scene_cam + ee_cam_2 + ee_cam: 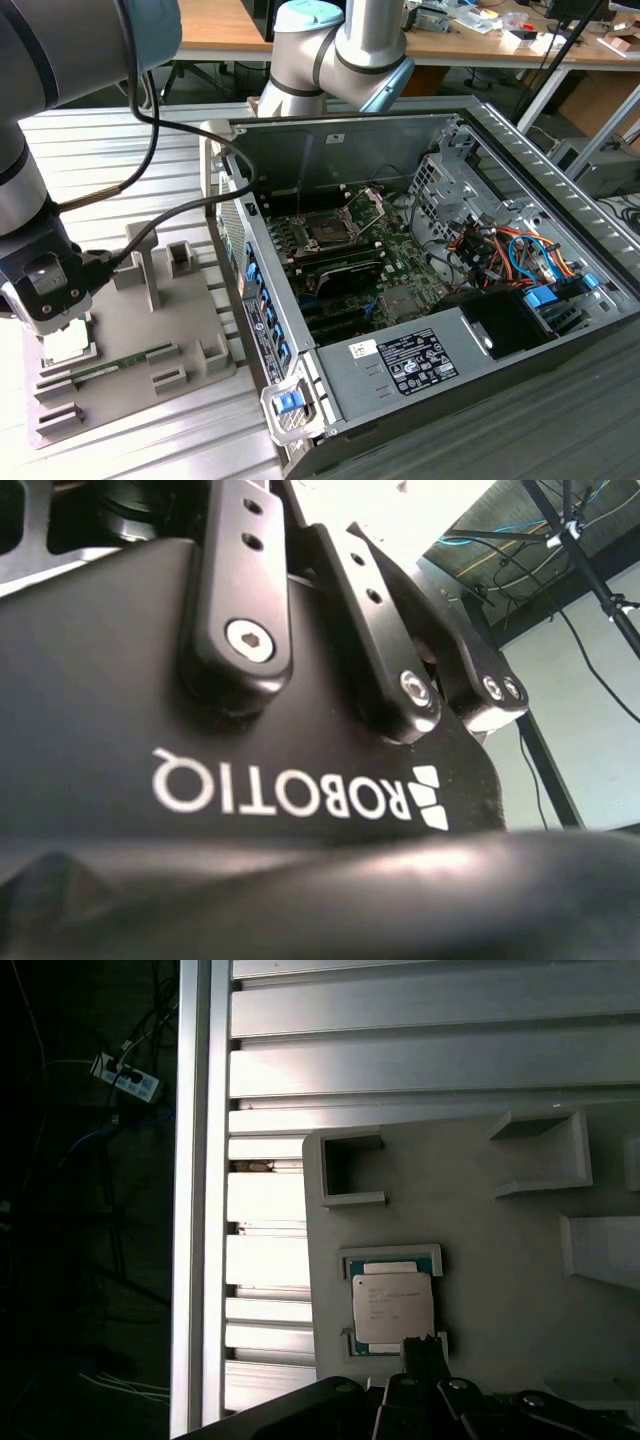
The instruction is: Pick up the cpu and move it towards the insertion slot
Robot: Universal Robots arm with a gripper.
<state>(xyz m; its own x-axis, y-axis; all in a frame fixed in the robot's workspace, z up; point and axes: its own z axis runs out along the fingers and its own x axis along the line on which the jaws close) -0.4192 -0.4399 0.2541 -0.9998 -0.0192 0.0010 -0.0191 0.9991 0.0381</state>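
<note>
Biggest thing first: your ribbed metal worktop (120,150) carried the open computer case (340,150), which took up most of the exterior view's right. The grey fixture plate (190,310) lay just beside it on that view's left.

The insertion slot (327,228) sat deep inside the case on the green motherboard (400,262), well apart from where you were working. Its load plate (370,205) looked flipped up to me.

Your gripper (58,318) hung low over the fixture plate, by the cpu. The jaws were pressed together.

In the first wrist view, a dark tip of the tool sat right at one edge of the cpu (392,1302). The cpu lay flat in the square-rimmed holder (390,1256), not yet lifted as far as I could judge.

If I were you at that point:
- I'd have squared the jaws on two opposite edges of the cpu, not a corner.
- I'd have kept the squeeze gentle.
- I'd have pulled straight up clear of the holder rim before any sideways travel.
- I'd have kept the chip level, since the case wall stood between it and the slot.

The thin green memory stick (128,358) lay nearby, so watch your clearance there.
</note>
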